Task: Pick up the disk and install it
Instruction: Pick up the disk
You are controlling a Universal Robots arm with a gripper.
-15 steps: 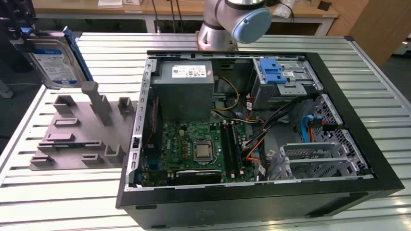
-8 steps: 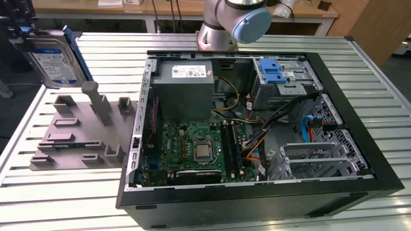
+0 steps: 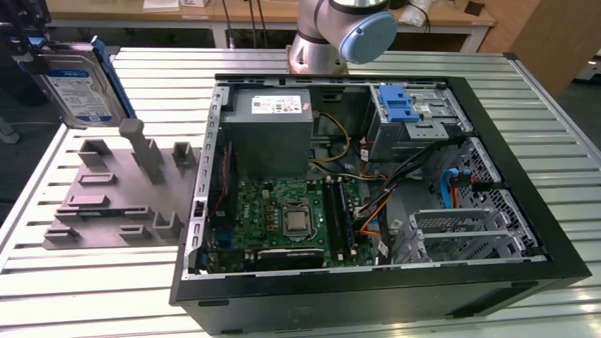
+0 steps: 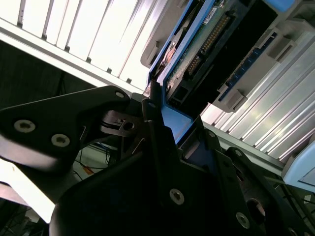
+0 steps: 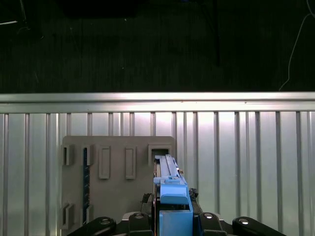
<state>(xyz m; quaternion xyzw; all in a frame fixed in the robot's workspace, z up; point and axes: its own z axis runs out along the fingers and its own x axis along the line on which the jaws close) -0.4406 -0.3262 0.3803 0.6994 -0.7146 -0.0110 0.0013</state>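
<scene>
The disk [image 3: 78, 83] is off the counter [image 3: 94, 282]! It hangs in the upper left of the exterior view, standing on edge. Its white-and-blue label faces the camera and the blue carrier frames its sides.

The pincer [image 5: 174, 219] is clenched on it. In the second wrist view one of the black fingers [image 4: 152, 123] presses right against the blue frame, and the drive's connector row and green board edge show beyond it. In the first wrist view the dark pincer body sits on either side of the carrier's blue edge.

Below the disk, at the left centre of the exterior view, lies the grey fixture plate [image 3: 112, 204] with its upright slots and posts. The disk is raised above it. The first wrist view looks down on that same plate on the slatted metal counter.

Across the middle and right of the exterior view, the open computer case [image 3: 376, 303] lies on its side, well apart from the disk. Inside it:
- the grey power supply [image 3: 272, 134] at upper middle
- the green motherboard [image 3: 281, 211] below that
- a drive bay with a blue latch [image 3: 398, 105] at the upper right

The arm's base [image 3: 329, 35] stands at the top centre, behind the case.
</scene>
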